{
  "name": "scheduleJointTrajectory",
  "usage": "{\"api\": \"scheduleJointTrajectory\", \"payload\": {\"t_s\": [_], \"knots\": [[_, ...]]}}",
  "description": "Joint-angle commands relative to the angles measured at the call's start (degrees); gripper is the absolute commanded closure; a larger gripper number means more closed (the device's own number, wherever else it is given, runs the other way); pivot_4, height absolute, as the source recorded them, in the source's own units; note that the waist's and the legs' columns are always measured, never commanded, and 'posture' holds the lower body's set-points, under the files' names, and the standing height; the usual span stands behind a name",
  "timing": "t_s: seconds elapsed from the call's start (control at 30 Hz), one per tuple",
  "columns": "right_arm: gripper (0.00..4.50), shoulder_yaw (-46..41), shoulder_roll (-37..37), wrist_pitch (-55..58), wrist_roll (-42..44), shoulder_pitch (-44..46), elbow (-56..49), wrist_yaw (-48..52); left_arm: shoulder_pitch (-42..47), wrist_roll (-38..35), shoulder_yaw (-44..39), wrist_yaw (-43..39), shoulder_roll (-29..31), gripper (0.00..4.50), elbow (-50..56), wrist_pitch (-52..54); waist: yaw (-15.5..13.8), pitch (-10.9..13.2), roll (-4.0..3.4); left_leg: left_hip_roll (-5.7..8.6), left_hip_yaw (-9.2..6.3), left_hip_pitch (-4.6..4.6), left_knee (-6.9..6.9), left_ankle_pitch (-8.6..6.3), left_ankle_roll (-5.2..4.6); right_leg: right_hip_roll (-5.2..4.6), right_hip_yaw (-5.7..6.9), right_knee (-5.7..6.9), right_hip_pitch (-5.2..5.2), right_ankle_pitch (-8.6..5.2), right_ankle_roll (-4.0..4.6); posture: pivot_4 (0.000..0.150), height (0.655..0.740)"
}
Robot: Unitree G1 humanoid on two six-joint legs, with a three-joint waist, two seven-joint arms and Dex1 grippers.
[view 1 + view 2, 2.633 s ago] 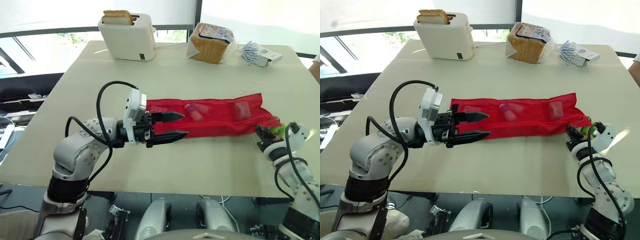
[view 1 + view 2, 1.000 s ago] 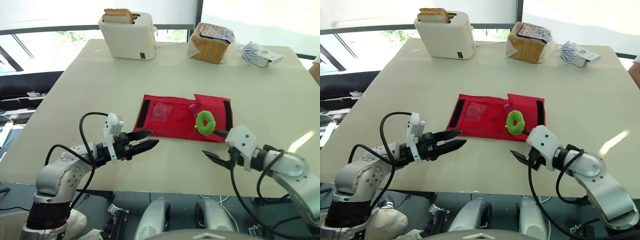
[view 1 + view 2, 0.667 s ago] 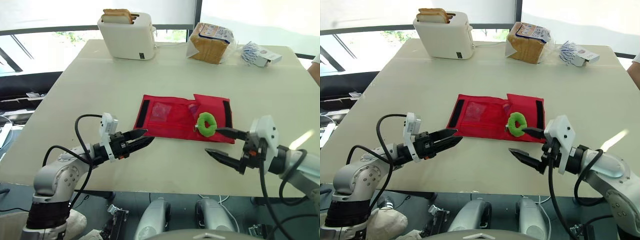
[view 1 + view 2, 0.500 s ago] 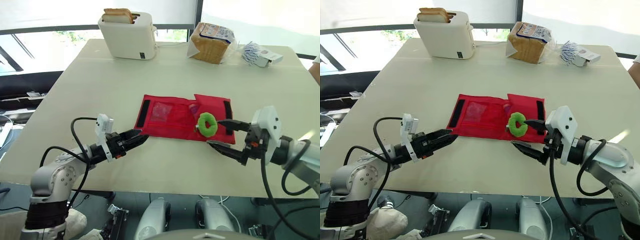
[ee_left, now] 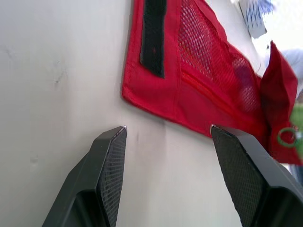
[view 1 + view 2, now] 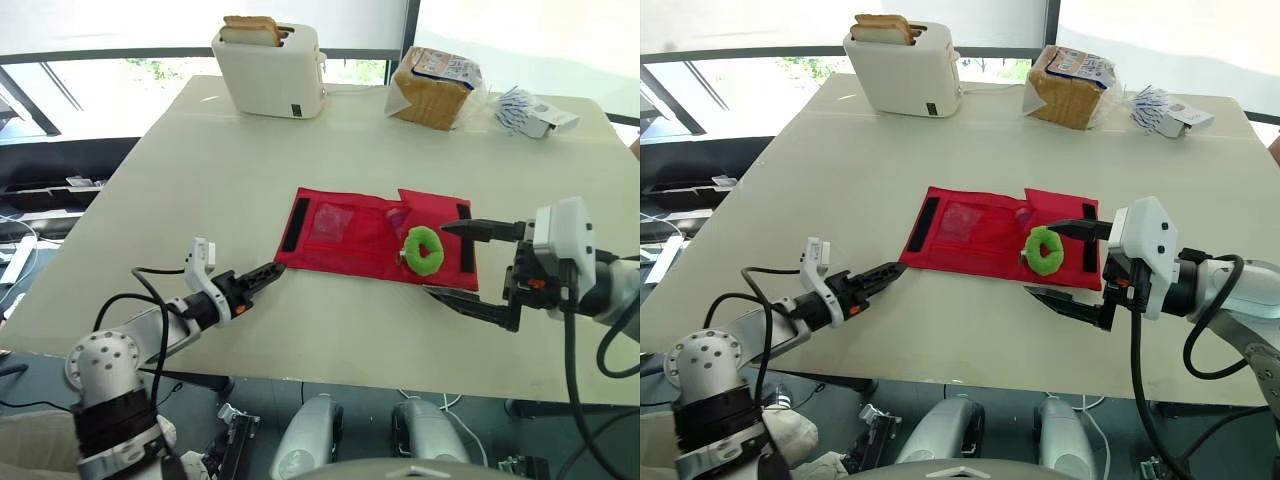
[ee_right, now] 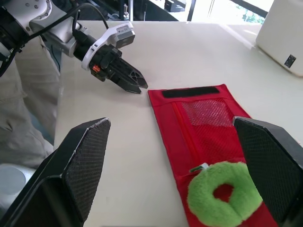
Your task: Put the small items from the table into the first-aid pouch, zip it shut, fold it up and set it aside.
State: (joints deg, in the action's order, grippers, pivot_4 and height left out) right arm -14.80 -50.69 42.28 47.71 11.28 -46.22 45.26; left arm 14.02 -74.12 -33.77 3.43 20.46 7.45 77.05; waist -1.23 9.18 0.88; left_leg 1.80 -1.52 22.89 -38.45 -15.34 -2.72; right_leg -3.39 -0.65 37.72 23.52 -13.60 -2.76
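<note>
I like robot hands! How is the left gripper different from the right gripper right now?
The left gripper has its jaws about half open; the right gripper has its jaws gaping wide. The left gripper points at the flat end of the red pouch; the right gripper is at the folded-over end, beside the green fuzzy ring. Both are empty, and both aim at the pouch.

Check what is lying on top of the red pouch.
A fuzzy green ring lies on the red fabric pouch, at its folded-over right end. What that flap covers cannot be seen.
</note>
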Motion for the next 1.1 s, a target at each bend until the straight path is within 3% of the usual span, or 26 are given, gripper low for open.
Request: {"api": "scheduleJointTrajectory", "payload": {"t_s": [0.03, 0.23, 0.4, 0.77, 0.87, 1.0, 1.03, 1.1], "knots": [[0.09, -3.1, -2.0, -1.7, 0.2, 1.1, -2.2, -0.3, 1.9, -3.1, -0.6, 9.5, -2.9, 1.48, -3.1, -1.1, -0.1, 0.0, 0.01, 0.00, 0.00, 0.00, 0.00, 0.04, 0.07, 0.00, 0.00, 0.00, -0.01, 0.00, 0.00, 0.150, 0.7400], [0.09, -2.8, -3.3, -1.2, 0.5, 1.0, -3.3, -2.5, 4.5, -8.3, 0.8, 16.9, -5.5, 1.48, -5.9, -4.1, -0.2, 0.0, 0.01, 0.01, 0.01, 0.00, 0.00, 0.06, 0.10, -0.01, -0.01, 0.01, -0.01, 0.00, 0.00, 0.150, 0.7400], [0.09, -2.7, -3.6, -1.4, -0.1, 0.6, -3.5, -3.8, 4.4, -10.6, 3.1, 18.1, -7.2, 1.48, -5.9, -7.3, -0.7, 0.0, 0.01, 0.03, 0.03, 0.00, 0.00, 0.06, 0.11, -0.02, -0.02, -0.01, -0.01, 0.00, 0.01, 0.150, 0.7400], [0.09, -3.5, -3.2, -0.8, 0.0, 0.2, -2.4, -6.0, 7.9, -6.3, 9.8, 13.9, -11.4, 1.48, -9.1, -14.0, -1.5, -0.1, 0.03, 0.14, 0.02, 0.01, -0.01, 0.07, 0.11, -0.09, 0.06, -0.07, -0.09, 0.00, 0.01, 0.150, 0.7400], [0.00, -3.2, -2.8, 0.1, 0.2, -0.3, -2.1, -7.5, 9.1, -4.4, 11.6, 11.9, -11.8, 2.31, -10.4, -14.8, -1.3, -0.1, 0.04, 0.15, 0.03, 0.02, -0.01, 0.07, 0.10, -0.09, 0.04, -0.10, -0.08, 0.00, 0.00, 0.150, 0.7400], [0.00, -2.3, -1.9, 1.1, 0.5, -1.0, -1.5, -10.2, 9.4, -3.1, 12.2, 10.2, -12.2, 4.14, -10.9, -15.9, -1.1, -0.1, 0.03, 0.14, 0.02, 0.02, -0.01, 0.07, 0.10, -0.07, 0.04, -0.09, -0.08, -0.01, 0.00, 0.150, 0.7400], [0.00, -1.7, -1.6, 1.4, -0.4, -1.1, -1.1, -11.3, 9.2, -3.1, 12.2, 10.0, -12.1, 4.39, -10.5, -16.0, -1.1, -0.1, 0.03, 0.14, 0.02, 0.02, -0.01, 0.07, 0.10, -0.08, 0.05, -0.09, -0.08, 0.00, 0.00, 0.150, 0.7400], [0.00, 0.8, -1.0, 0.5, -4.9, -2.2, 0.6, -12.8, 8.6, -3.1, 12.0, 8.7, -11.3, 4.39, -8.9, -16.1, -1.0, -0.1, 0.07, 0.14, 0.03, 0.02, -0.01, 0.07, 0.10, -0.07, 0.03, -0.08, -0.08, 0.00, 0.00, 0.150, 0.7400]]}}
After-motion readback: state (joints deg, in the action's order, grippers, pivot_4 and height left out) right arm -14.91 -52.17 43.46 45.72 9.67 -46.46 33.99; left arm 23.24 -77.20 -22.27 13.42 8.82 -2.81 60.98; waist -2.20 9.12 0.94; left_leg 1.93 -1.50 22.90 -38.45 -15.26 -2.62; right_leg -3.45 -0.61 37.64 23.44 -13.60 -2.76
